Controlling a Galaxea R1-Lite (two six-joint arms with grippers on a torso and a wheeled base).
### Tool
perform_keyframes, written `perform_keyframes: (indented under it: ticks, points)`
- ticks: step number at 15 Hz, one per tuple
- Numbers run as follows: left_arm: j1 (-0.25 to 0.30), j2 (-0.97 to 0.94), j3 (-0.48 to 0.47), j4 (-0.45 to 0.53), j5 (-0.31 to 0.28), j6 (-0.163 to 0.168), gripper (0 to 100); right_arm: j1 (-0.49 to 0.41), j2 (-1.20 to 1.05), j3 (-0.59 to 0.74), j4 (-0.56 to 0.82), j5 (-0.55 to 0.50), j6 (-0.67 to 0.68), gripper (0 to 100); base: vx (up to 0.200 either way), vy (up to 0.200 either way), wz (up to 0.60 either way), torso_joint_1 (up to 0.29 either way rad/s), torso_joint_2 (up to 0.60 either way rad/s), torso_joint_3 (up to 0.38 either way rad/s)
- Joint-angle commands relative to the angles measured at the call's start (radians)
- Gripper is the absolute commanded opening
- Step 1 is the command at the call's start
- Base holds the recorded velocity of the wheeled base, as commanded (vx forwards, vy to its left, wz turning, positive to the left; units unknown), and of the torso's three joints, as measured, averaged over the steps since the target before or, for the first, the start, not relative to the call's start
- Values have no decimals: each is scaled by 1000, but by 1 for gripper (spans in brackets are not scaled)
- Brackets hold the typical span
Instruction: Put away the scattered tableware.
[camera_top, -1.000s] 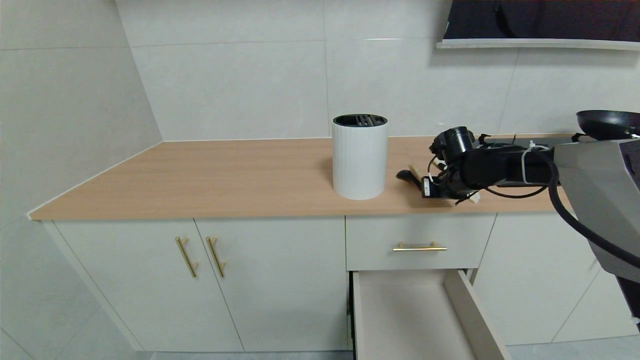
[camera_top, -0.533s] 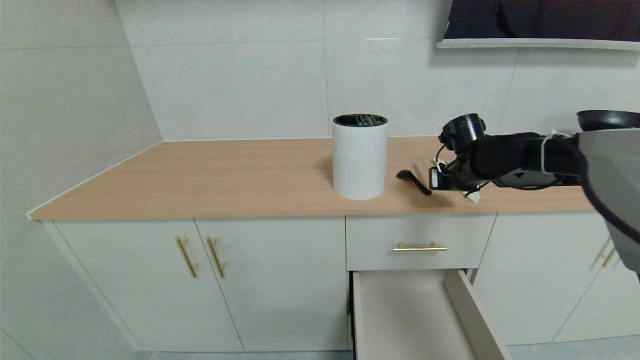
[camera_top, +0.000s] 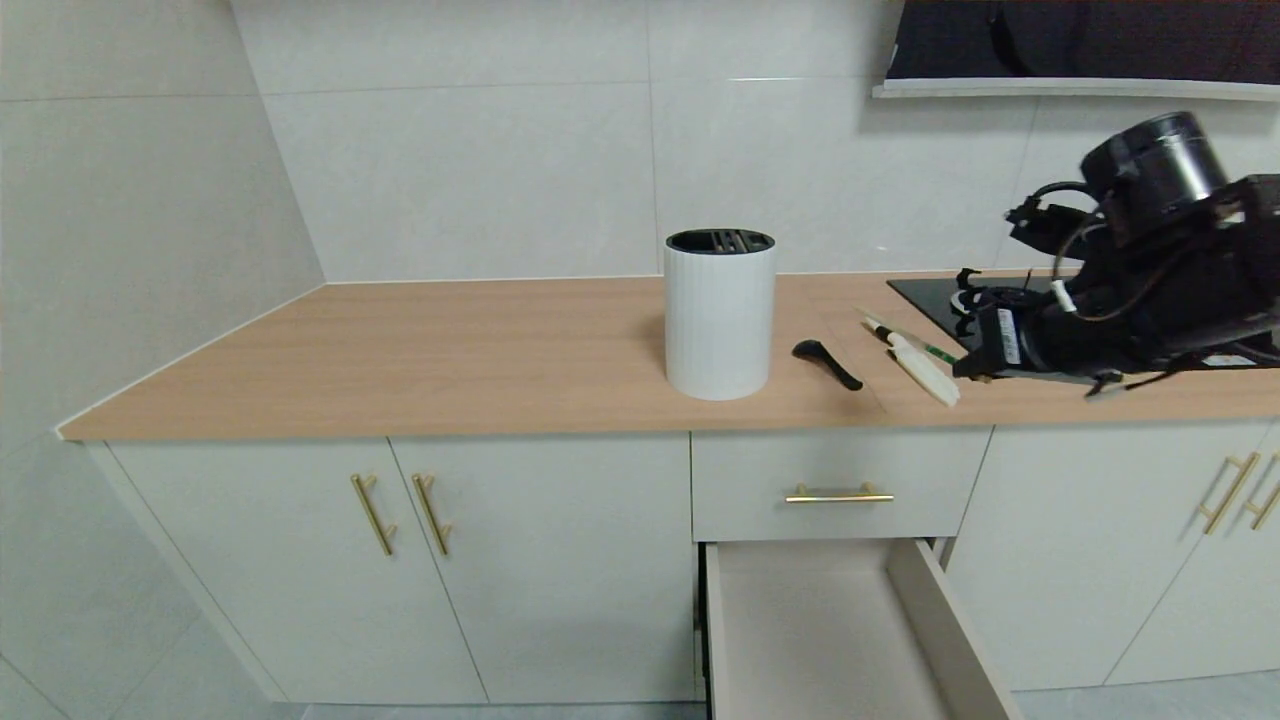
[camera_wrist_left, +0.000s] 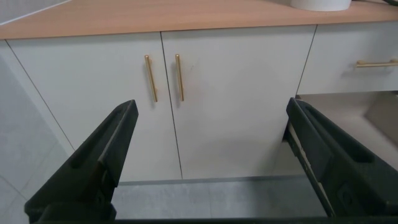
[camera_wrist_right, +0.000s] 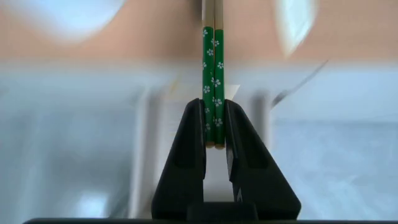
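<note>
My right gripper (camera_top: 972, 366) is shut on a pair of chopsticks (camera_wrist_right: 211, 74) with green flowered ends, held low over the right part of the wooden counter (camera_top: 450, 350). The chopsticks (camera_top: 905, 335) stick out from it toward the white cylindrical utensil holder (camera_top: 720, 312). A black spoon (camera_top: 826, 362) lies on the counter just right of the holder. A pale flat utensil (camera_top: 925, 375) lies beside the chopsticks. My left gripper (camera_wrist_left: 211, 124) hangs open and empty, low in front of the cabinet doors (camera_wrist_left: 165, 78).
Below the counter a lower drawer (camera_top: 830, 630) is pulled out, under a closed drawer with a gold handle (camera_top: 838, 494). A black hob (camera_top: 930, 295) sits at the counter's right. The tiled wall runs close behind the holder.
My right arm has risen and swung right, away from the holder, carrying the chopsticks. This uncovered the pale utensil and the hob. The spoon and holder stayed put.
</note>
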Motion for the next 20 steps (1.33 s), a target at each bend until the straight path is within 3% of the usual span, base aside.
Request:
perform_keyframes:
  ticks: [1,6,12,20]
  points:
    - [0,0,0,0,0,0,100,0,-268,195,73,135,-6,0,0,0,0,0,0,0]
    - [0,0,0,0,0,0,100,61,-279,328,59,140,-74,0,0,0,0,0,0,0]
    - [0,2,0,0,0,0,100,92,-228,353,35,138,-84,0,0,0,0,-8,19,11]
    - [0,0,0,0,0,0,100,92,-156,351,33,137,-84,0,0,0,0,-168,428,256]
